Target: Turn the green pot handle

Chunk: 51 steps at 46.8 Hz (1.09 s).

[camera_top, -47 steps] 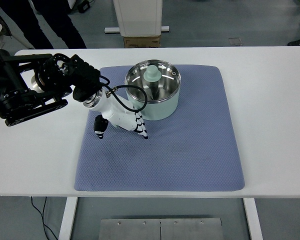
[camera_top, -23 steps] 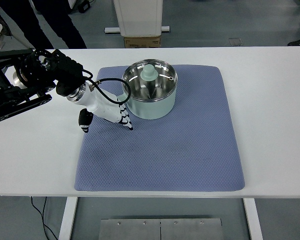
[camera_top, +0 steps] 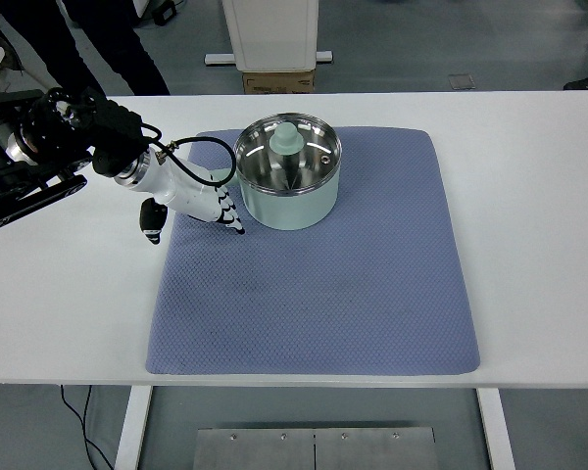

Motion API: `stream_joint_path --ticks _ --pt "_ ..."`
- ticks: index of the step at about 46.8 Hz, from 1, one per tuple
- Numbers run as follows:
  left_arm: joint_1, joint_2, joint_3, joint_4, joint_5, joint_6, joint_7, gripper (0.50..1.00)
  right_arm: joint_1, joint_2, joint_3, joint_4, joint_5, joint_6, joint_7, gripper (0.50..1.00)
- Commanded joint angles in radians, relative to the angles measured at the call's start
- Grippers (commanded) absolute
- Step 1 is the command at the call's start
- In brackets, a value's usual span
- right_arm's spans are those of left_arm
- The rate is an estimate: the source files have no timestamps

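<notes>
Head view puts the green pot [camera_top: 287, 186] at upper centre on the blue mat [camera_top: 372, 294], its handle apparently pointing to the left. Left robot hand [camera_top: 201, 204] hovers just left of the pot, fingers loosely spread, holding nothing. I judge the turn unfinished; next comes regaining contact. Nothing on the desk [camera_top: 539, 245] blocks it; a person's legs [camera_top: 98, 44] stand at upper left.

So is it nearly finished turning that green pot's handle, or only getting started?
Hard to say it is finished. The green pot sits on the blue mat, its handle pointing to the left. Over the last second the pot slid a bit to the left while the left hand pulled back; it now sits just left of the pot, fingers loose, holding nothing. Any further turning remains. The right arm is out of view.
</notes>
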State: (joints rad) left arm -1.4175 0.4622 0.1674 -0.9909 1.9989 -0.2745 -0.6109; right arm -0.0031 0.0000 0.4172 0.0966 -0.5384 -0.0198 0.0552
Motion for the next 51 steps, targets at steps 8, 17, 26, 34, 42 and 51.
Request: stream_joint_path --ticks 8,17,26,34,42,51 --pt "0.000 0.003 0.003 0.001 0.000 0.000 0.000 1.000 0.000 0.000 0.000 0.000 0.000 0.000 0.000 1.000" --pt "0.000 0.003 0.004 0.021 0.000 0.000 0.000 1.000 0.000 0.000 0.000 0.000 0.000 0.000 0.000 1.000" --pt "-0.001 0.009 0.006 0.023 0.000 0.001 0.000 1.000 0.000 0.000 0.000 0.000 0.000 0.000 0.000 1.000" --pt "-0.001 0.010 0.008 0.023 0.000 0.001 0.000 1.000 0.000 0.000 0.000 0.000 0.000 0.000 0.000 1.000" --pt "-0.001 0.010 0.008 0.043 0.000 0.006 0.000 1.000 0.000 0.000 0.000 0.000 0.000 0.000 0.000 1.000" --pt "-0.003 0.010 0.008 0.044 -0.005 0.015 0.000 1.000 0.000 0.000 0.000 0.000 0.000 0.000 0.000 1.000"
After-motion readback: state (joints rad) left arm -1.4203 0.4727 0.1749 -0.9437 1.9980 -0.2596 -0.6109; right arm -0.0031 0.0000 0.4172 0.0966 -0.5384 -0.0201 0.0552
